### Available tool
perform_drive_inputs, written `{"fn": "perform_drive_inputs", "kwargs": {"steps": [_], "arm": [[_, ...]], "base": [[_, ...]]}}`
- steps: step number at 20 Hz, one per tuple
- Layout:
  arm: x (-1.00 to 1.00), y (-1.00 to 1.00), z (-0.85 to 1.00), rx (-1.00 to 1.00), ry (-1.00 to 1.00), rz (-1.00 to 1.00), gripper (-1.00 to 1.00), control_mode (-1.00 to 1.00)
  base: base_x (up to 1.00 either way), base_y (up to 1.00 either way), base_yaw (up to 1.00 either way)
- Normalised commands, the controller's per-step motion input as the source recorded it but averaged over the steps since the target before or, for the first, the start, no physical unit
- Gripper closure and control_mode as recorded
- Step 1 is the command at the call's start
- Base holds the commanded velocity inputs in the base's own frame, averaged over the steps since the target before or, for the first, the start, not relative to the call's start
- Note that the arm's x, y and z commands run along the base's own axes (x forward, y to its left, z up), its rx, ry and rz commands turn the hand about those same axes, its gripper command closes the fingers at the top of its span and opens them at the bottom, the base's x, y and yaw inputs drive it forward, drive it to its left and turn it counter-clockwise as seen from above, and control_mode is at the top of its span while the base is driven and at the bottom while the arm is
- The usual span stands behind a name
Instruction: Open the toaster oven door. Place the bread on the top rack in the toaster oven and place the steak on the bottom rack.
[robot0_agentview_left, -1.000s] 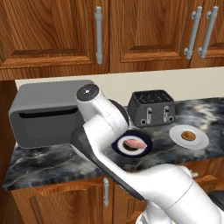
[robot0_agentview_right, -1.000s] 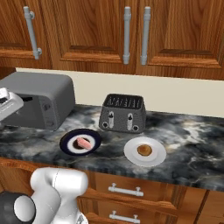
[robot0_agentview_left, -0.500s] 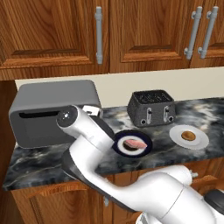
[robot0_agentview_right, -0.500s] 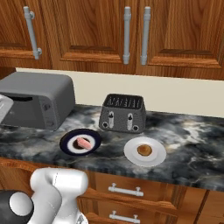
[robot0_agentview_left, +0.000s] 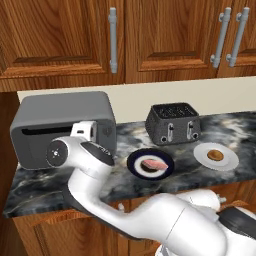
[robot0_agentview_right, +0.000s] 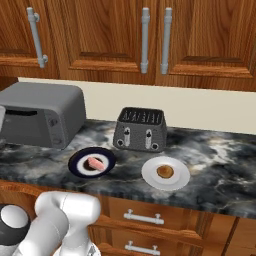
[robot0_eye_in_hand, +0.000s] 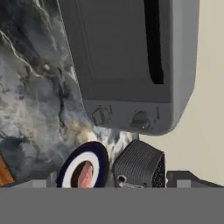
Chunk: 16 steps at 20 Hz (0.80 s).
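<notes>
Nearest the base, the robot arm (robot0_agentview_left: 90, 175) bends up in front of the marbled tabletop (robot0_agentview_right: 220, 165), its wrist raised before the toaster oven (robot0_agentview_left: 62, 127), and the pincer (robot0_agentview_left: 84, 131) sits just in front of the oven's dark front, its jaws spread wide and grasping nothing. On the tabletop, right of the toaster oven and toward the front edge, a dark-rimmed plate (robot0_agentview_right: 80, 167) carries the steak (robot0_agentview_right: 96, 163), a pink-red slab lying flat in the plate's white centre. Farther right from the oven, a white plate (robot0_agentview_right: 150, 177) holds the bread (robot0_agentview_right: 165, 171), a small golden-brown round sitting near its middle. The two plates lie near each other but apart. Behind them, between the oven and the white plate, stands a black four-slot toaster (robot0_agentview_right: 140, 129), upright, close to the cream wall. The toaster oven door (robot0_eye_in_hand: 113, 48) is shut flush against the oven's front; in the hand view its long dark handle slot and two knobs (robot0_eye_in_hand: 140, 120) on the control strip are plain. Beyond everything, above the oven, hang wooden cabinets (robot0_agentview_right: 100, 35) with metal bar handles.
</notes>
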Motion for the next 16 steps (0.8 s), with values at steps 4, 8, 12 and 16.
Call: {"fn": "perform_drive_inputs", "kwargs": {"steps": [4, 8, 12, 16], "arm": [[0.82, 0.44, -0.02, -0.11, -0.19, 0.0, -1.0, -1.0], [0.46, 0.5, 0.0, -0.06, -0.14, 0.0, -1.0, -1.0], [0.18, 0.49, 0.0, -0.02, -0.16, 0.0, -1.0, -1.0], [0.22, 0.39, 0.0, 0.0, -0.15, 0.0, -1.0, -1.0]], "base": [[0.0, 0.0, 0.0], [0.0, 0.0, 0.0], [0.0, 0.0, 0.0], [0.0, 0.0, 0.0]]}}
